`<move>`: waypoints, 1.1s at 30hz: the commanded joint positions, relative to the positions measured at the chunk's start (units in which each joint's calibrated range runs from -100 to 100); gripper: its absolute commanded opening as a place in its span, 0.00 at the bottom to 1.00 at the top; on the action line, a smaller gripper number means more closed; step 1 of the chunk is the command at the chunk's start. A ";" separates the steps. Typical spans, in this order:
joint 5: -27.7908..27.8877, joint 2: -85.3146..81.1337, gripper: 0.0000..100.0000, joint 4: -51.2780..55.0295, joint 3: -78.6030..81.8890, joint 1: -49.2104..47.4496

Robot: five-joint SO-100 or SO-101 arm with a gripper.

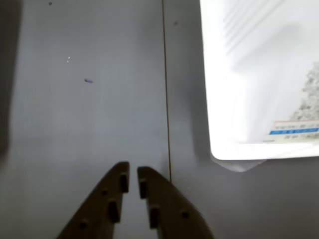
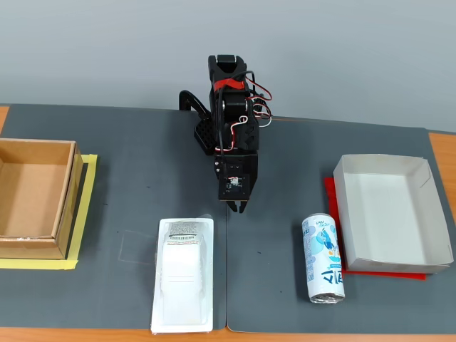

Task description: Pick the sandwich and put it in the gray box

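Gripper point(image 1: 133, 180) nearly closed, seemingly empty, beside sandwich point(image 1: 259, 79).

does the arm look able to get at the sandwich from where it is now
Probably yes. The sandwich lies flat on the mat with nothing on it or between it and the gripper, which hangs nearby, its jaws nearly shut. The can lies well off to the other side.

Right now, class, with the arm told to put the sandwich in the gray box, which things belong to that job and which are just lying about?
Belong to the job:
sandwich
gray box
gripper, nearly closed and empty

Just lying about:
drink can
brown cardboard box
yellow tape
red sheet under the gray box
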 commanded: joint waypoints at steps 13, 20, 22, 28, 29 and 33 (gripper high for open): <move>-0.25 26.87 0.02 -0.73 -26.98 0.61; 0.53 36.45 0.02 -2.64 -38.56 2.69; 1.52 39.42 0.02 -2.64 -42.36 2.69; 3.14 48.58 0.02 -2.03 -53.30 4.71; 3.45 50.19 0.02 -1.95 -55.11 5.31; 3.97 56.04 0.02 -1.86 -61.62 8.07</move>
